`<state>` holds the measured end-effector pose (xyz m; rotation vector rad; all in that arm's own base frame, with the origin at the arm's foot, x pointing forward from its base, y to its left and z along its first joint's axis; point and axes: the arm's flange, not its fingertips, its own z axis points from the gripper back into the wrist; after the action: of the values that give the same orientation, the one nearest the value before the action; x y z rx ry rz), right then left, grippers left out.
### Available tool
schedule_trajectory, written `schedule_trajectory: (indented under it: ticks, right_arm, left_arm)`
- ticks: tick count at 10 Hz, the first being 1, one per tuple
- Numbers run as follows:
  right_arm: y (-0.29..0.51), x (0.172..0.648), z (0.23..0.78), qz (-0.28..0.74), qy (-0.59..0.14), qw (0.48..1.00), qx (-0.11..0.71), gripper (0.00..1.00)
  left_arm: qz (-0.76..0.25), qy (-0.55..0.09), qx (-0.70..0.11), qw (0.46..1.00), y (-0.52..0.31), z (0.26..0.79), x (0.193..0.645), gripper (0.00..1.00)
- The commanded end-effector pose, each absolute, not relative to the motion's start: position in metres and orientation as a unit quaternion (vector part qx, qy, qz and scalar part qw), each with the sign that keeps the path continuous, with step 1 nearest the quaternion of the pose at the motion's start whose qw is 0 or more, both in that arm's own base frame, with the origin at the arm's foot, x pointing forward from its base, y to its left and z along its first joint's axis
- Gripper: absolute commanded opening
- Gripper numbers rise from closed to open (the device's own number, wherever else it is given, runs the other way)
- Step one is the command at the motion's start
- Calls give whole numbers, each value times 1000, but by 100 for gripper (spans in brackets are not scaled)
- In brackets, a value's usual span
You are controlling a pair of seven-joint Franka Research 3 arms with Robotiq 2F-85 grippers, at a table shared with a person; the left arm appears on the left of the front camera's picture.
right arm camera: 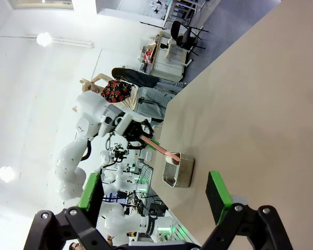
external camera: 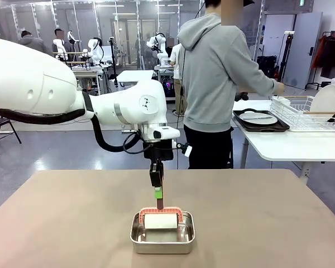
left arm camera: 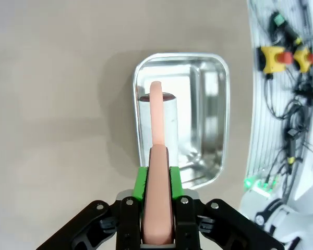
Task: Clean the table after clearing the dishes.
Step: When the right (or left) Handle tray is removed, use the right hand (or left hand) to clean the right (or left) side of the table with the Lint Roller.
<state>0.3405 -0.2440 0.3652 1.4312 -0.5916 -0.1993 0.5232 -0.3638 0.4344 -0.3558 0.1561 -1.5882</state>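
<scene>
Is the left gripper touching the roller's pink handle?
Touching. The left wrist view shows the left gripper with its green pads clamped against both sides of the pink handle, with no gap.

At the bottom edge the right gripper [right arm camera: 154, 183] is holding its fingers wide over the table [right arm camera: 261, 104]. Near centre the left gripper [right arm camera: 147, 139] is clamping a pink handle [right arm camera: 161, 148] (its end in a steel pan [right arm camera: 180, 173]).
</scene>
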Motion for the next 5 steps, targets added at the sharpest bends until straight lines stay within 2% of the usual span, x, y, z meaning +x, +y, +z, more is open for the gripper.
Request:
schedule_trajectory:
  ticks: [1, 2, 3, 5]
  right_arm:
    - [-244, 340, 371, -94, -263, 709, 648, 100]
    - [-244, 340, 371, -94, -263, 709, 648, 100]
    - [-244, 340, 371, -94, -263, 709, 648, 100]
    - [-244, 340, 371, -94, -263, 709, 648, 100]
  left_arm:
    - [-614, -2, -153, 774, -322, 495, 493, 0]
    - [-546, -51, -162, 820, -294, 517, 485, 0]
    - [-491, -57, -152, 856, -277, 521, 477, 0]
    - [-317, -125, -154, 927, -236, 521, 466, 0]
